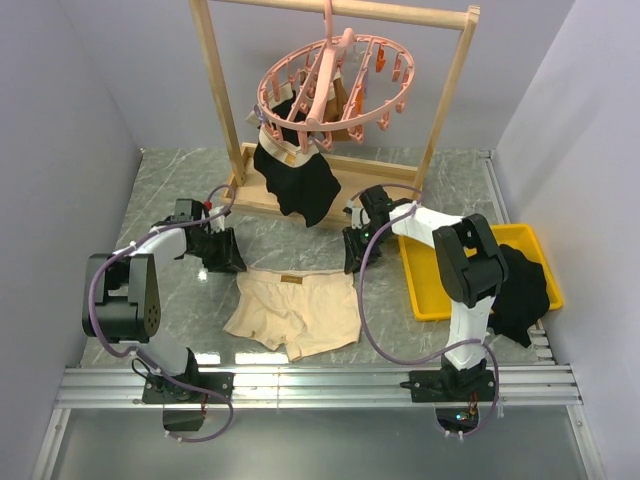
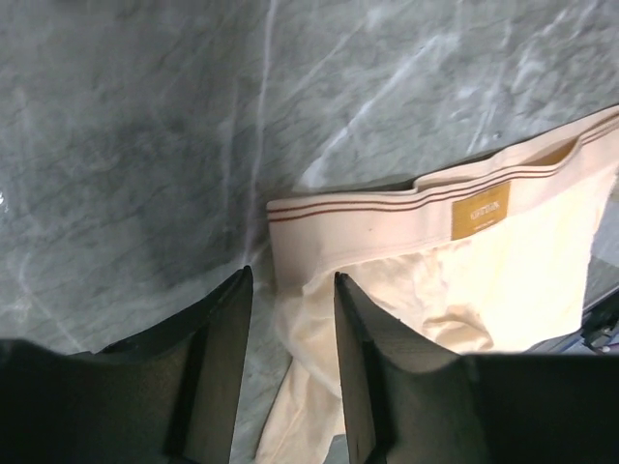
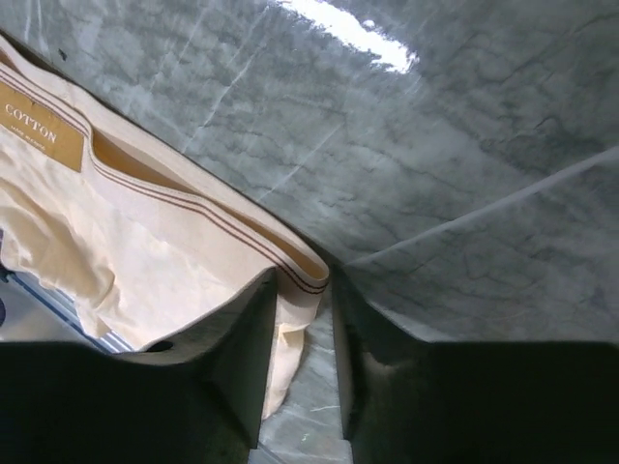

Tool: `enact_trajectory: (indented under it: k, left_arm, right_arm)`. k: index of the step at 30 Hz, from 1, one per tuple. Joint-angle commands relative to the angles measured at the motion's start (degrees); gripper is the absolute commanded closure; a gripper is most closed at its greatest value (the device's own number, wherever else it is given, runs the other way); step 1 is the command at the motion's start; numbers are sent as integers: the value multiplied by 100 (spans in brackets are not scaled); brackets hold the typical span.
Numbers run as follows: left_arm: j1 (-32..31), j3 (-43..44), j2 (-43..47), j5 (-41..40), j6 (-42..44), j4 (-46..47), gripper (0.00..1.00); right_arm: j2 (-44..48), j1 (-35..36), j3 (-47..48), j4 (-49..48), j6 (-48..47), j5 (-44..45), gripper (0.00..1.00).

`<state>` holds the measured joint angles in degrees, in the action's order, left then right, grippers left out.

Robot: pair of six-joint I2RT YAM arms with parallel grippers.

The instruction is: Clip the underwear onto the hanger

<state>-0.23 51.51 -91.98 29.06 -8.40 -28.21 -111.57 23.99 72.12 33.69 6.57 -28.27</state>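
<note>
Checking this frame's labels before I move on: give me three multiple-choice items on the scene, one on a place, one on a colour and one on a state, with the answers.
1. Where does the underwear lie?
A. In a tray.
B. On the table, between the left gripper and the right gripper.
C. Over a rack bar.

2. What colour is the hanger?
A. Pink.
B. Blue.
C. White.

3. How is the right gripper?
A. Shut on a black garment.
B. Shut on a clip.
C. Open, the underwear's corner in its gap.

Answers:
1 B: it lies flat on the table with a gripper at each waistband end.
2 A: its ring and clips are pink.
3 C: the right wrist view shows a gap between the fingers with cloth in it.
</note>
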Motion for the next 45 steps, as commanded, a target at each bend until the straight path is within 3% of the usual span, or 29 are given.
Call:
enact_trajectory:
  k: [1, 4, 9, 13, 14, 15, 17, 18, 19, 26, 28, 37, 43, 44, 45]
  left_arm:
    - [14, 0, 76, 363, -91, 315, 56]
    - [14, -35, -21, 276, -109, 509, 59]
    - [14, 78, -381, 118, -91, 606, 59]
    - [14, 167, -540, 310, -109, 606, 60]
    - [14, 184, -566, 346, -109, 606, 61]
    - [14, 210, -592, 494, -83, 588, 72]
    - [14, 228, -531, 714, 40, 518, 85]
    - [14, 176, -287, 1028, 154, 535, 96]
    - [153, 115, -76, 1171, 190, 596, 100]
    - [190, -430, 2795, 1761, 752, 1676, 100]
    - [172, -492, 3202, 1744, 1040, 1757, 100]
    - [67, -176, 4468, 2349, 2721, -473, 100]
    - [67, -53, 5269, 2605, 2361, -1081, 100]
    - [67, -27, 5435, 2500, 2335, -995, 100]
    - [67, -87, 5506, 2108, 1786, -759, 100]
  right_arm:
    - [-234, -96, -31, -275, -50, 41, 68]
    - [-164, -114, -92, -336, -85, -81, 76]
    - [-49, -166, -137, -337, -77, -240, 78]
    - [47, -184, -242, -416, -112, -354, 85]
    - [56, -193, -242, -425, -112, -476, 92]
    - [117, -184, -268, -434, -112, -547, 96]
    - [258, -236, -400, -521, -77, -644, 100]
    - [519, -254, -470, -556, -77, -801, 100]
    - [696, -324, -610, -644, -68, -864, 100]
    - [2821, -746, -866, -996, -86, -838, 100]
    - [3218, -764, -875, -1084, -112, -759, 100]
    - [5038, -439, -1551, -619, -604, -978, 100]
    - [6199, -255, -1938, -267, -604, -1225, 100]
    - [6348, -228, -1964, -267, -595, -1190, 100]
    - [6367, -228, -2017, -293, -482, -1102, 100]
